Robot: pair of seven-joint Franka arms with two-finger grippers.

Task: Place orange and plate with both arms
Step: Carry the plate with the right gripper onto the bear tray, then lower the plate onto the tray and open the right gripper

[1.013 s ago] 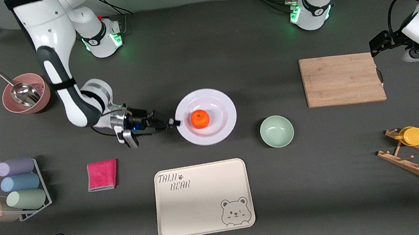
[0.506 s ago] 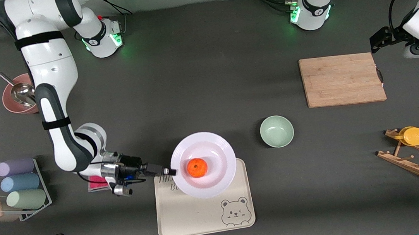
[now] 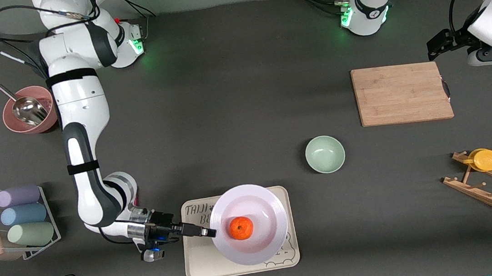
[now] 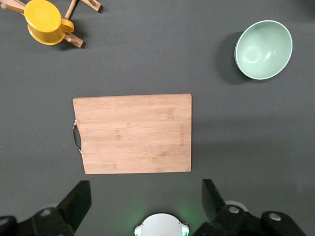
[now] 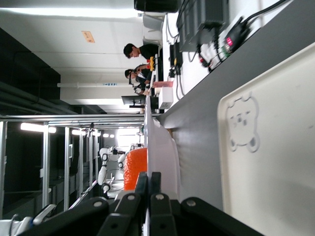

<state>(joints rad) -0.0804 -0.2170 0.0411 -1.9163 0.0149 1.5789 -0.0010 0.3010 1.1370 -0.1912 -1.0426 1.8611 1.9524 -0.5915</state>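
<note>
— Since a second ago the plate (image 3: 252,201) has travelled from the bare table, beside the green bowl (image 3: 325,154), to over the beige bear tray (image 3: 200,264), nearer the front camera.

— And the orange (image 3: 241,228)?

— Small, round, bright, sitting in the plate's white hollow. The wide rim covers most of the tray's bear drawing.

— Who holds it?

— The right gripper (image 3: 209,233), its fingers pressed onto the rim's edge at the side toward the right arm's end.

— The left gripper (image 4: 146,209)?

— It waits high over the cutting board (image 4: 132,133), fingers spread.
</note>
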